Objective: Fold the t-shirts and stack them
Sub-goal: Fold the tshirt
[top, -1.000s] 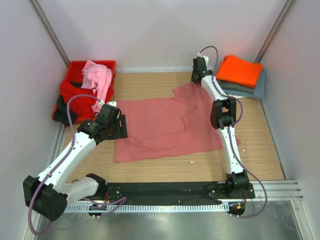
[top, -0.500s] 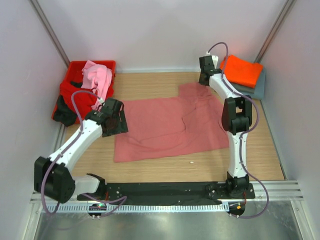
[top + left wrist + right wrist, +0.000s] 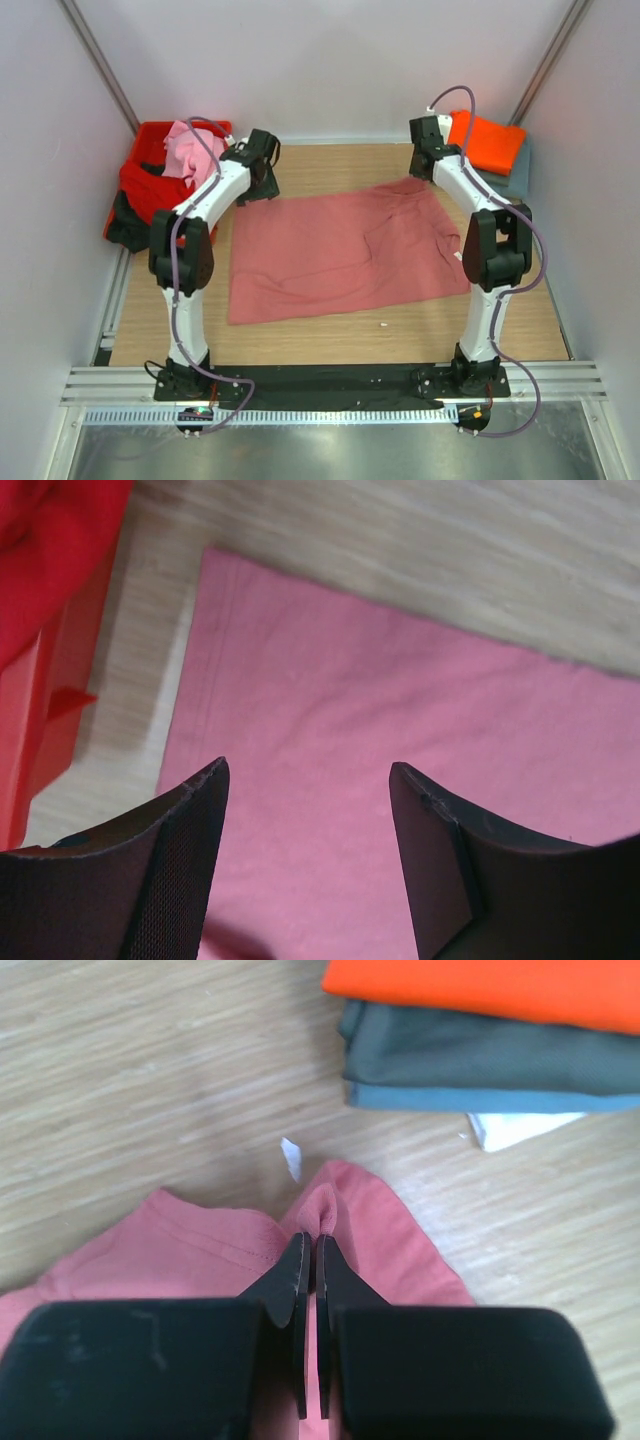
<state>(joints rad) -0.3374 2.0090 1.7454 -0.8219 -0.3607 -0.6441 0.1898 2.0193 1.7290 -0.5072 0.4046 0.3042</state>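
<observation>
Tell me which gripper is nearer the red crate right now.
Left. The left gripper hangs open over the far-left corner of the salmon-pink t-shirt, beside the red crate. The right gripper is across the table, pinching its far-right corner by the folded stack.

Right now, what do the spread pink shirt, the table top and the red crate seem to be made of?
The salmon-pink t-shirt: soft matte cloth, perhaps cotton; it wrinkles and has a stitched hem. The table: pale wood or wood-look laminate, matte, with straight grain lines. The red crate: probably rigid plastic; smooth straight walls.
</observation>
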